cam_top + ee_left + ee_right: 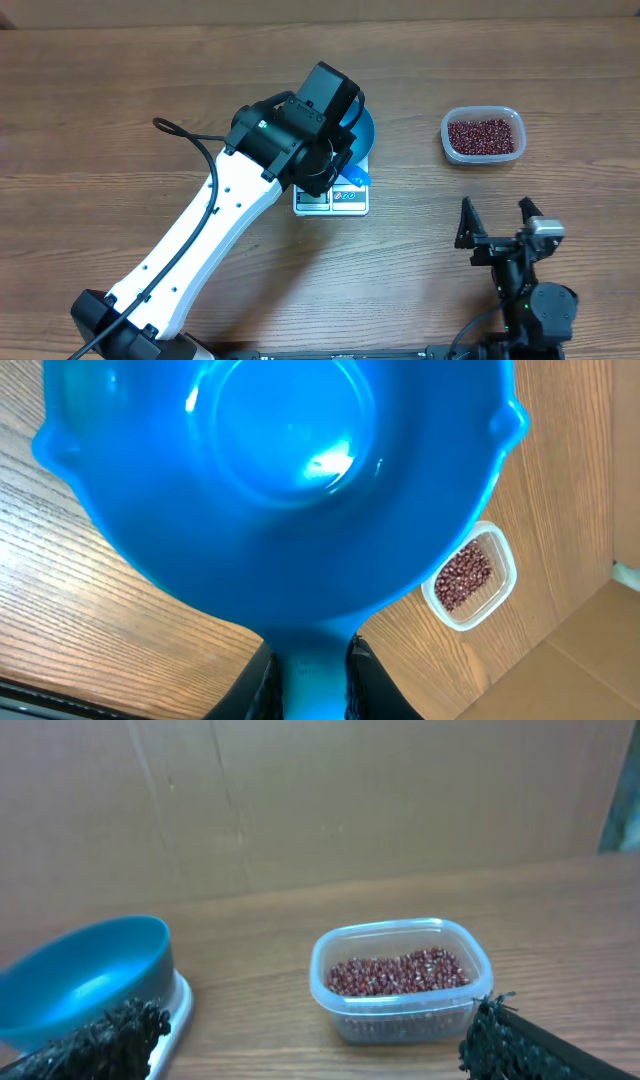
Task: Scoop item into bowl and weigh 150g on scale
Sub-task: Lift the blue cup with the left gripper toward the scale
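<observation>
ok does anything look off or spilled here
The blue bowl looks tilted over the scale rather than flat on it; the left gripper has its jaws clamped on its handle. The bowl is empty. Nothing is spilled: the beans all lie in the clear tub.

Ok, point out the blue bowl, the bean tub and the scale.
blue bowl [290, 445]: left wrist view, inside bottom.
bean tub [400, 1018]: right wrist view, front wall.
scale [330, 203]: overhead view, front panel.
</observation>
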Robot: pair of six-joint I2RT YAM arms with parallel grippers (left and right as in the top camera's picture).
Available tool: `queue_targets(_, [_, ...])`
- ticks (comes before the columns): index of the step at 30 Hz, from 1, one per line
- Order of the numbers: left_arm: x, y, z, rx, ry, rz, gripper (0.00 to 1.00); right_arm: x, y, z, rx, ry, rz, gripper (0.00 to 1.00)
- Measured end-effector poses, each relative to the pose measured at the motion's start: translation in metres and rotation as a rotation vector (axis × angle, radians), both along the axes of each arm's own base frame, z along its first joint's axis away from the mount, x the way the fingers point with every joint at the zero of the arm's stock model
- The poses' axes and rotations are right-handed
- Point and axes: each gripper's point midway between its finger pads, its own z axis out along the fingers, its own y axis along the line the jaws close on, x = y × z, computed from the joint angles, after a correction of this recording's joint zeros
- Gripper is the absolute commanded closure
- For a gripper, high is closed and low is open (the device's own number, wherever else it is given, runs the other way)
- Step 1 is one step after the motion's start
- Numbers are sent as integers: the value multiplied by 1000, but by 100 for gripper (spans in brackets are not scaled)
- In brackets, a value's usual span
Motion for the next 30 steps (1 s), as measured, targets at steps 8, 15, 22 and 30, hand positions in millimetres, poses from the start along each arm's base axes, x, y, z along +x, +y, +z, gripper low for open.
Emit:
queue_targets(8, [1, -1, 0, -3, -2, -1, 96, -10, 3, 79, 46, 97, 12, 0])
queue_targets(15, [1, -1, 1, -4, -4, 5, 96, 21, 31, 108, 163, 317, 159, 0])
queue_targets(22, [1, -1, 1, -14, 6, 34, 96, 58, 93, 112, 325, 460, 539, 0])
queue_targets(30, [2, 0, 1, -38, 30, 112, 96, 64, 145, 109, 520, 536, 1019, 0])
